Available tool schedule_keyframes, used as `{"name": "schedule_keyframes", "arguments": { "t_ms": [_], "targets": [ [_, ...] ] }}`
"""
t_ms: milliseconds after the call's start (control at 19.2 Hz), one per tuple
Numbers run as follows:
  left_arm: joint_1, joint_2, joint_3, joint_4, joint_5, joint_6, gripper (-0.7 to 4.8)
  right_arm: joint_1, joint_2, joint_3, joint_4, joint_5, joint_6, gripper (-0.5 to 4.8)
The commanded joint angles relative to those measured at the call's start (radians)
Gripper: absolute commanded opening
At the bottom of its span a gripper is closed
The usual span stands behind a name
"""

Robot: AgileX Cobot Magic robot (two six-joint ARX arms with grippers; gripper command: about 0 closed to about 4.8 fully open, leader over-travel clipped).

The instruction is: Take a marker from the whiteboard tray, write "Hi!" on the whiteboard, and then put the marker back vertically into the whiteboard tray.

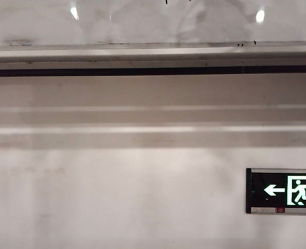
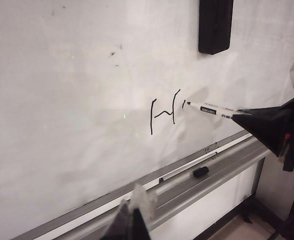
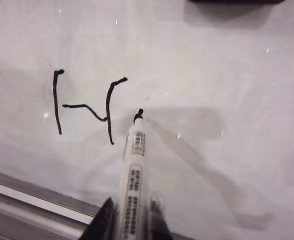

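left wrist view: smudged glossy whiteboard (image 2: 77, 100)

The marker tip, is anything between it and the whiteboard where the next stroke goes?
Nothing visible. The right hand holds the marker with its tip on the whiteboard, just beside the "H"; the board beyond is bare.

The board (image 2: 77, 100) looks glossy and smooth, w/ small light glints and faint grey smudges on it. The strokes (image 3: 84, 107) on it are black, a bit shiny ink. The tray (image 2: 221, 162) looks like brushed metal, grey-white, semi-matt w/ a soft sheen. The marker (image 3: 133, 185) has a smooth white plastic barrel w/ printed dark text. The cap (image 2: 200, 171) is black plastic, matt. Right gripper (image 3: 132, 220) fingers look dark, matt plastic. The wall (image 1: 116, 197) is matt, grey-white, slightly rough paint.
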State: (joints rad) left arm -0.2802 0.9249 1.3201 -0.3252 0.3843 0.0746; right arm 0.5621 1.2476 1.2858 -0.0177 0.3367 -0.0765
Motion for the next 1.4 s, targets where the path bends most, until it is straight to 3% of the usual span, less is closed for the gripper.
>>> {"name": "schedule_keyframes", "arguments": {
  "t_ms": [52, 987, 1403],
  "targets": [
    [0.001, -0.003, 0.005, 0.02, 0.005, 0.0, -0.06, 0.001, 0.007, 0.004, 0.024, -0.004, -0.004, -0.05],
    [0.001, -0.003, 0.005, 0.02, 0.004, 0.0, -0.06, -0.001, 0.025, 0.004, 0.051, 0.027, -0.003, -0.05],
    [0.001, -0.003, 0.005, 0.02, 0.005, 0.0, -0.06, -0.001, 0.025, 0.004, -0.048, 0.028, -0.002, -0.05]
  ]
}}
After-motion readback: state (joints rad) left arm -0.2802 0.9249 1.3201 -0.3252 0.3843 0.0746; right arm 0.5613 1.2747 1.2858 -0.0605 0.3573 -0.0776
